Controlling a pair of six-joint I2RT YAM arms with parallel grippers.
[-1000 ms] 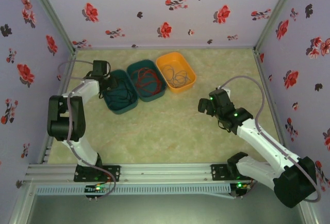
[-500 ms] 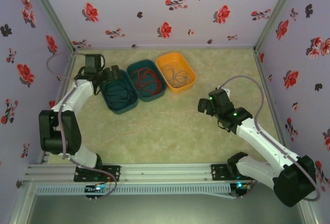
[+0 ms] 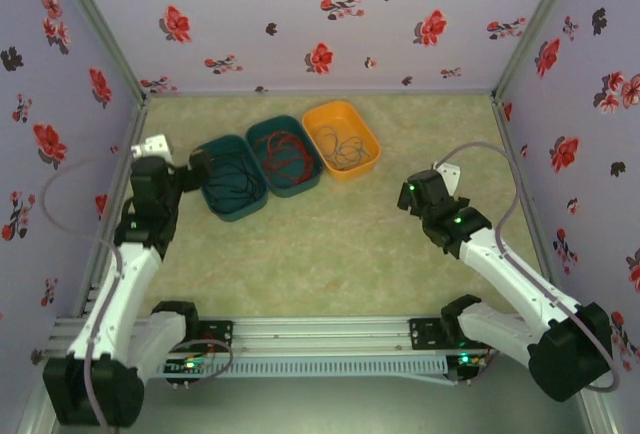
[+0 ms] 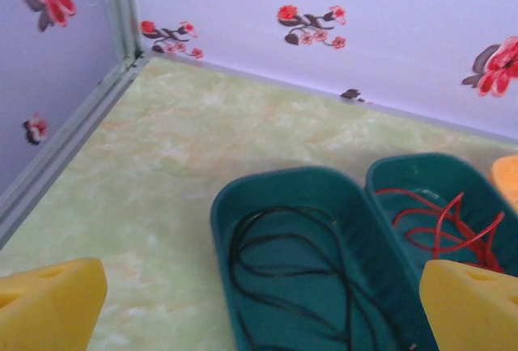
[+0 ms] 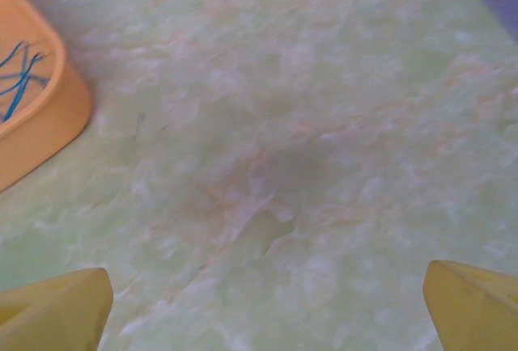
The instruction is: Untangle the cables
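The cables lie apart in three trays. A black cable [image 4: 301, 274] is coiled in the left teal tray [image 3: 232, 192]. A red cable [image 4: 441, 223] fills the middle teal tray [image 3: 286, 158], and a blue cable [image 5: 18, 76] sits in the orange tray [image 3: 343, 140]. My left gripper [image 3: 197, 167] hovers at the left tray's near-left edge, open, with nothing between its yellow fingers [image 4: 50, 304]. My right gripper [image 3: 413, 195] hangs open over bare table to the right of the orange tray, its yellow fingers [image 5: 476, 306] wide apart and holding nothing.
Floral walls close the table in on the left, back and right. A metal rail [image 3: 300, 334] runs along the near edge between the arm bases. The trays stand side by side at the back left of the marbled green table [image 3: 330, 244].
My left gripper has opened, and the left arm has pulled up and to the left, off the left teal tray. The right gripper has shifted slightly right.
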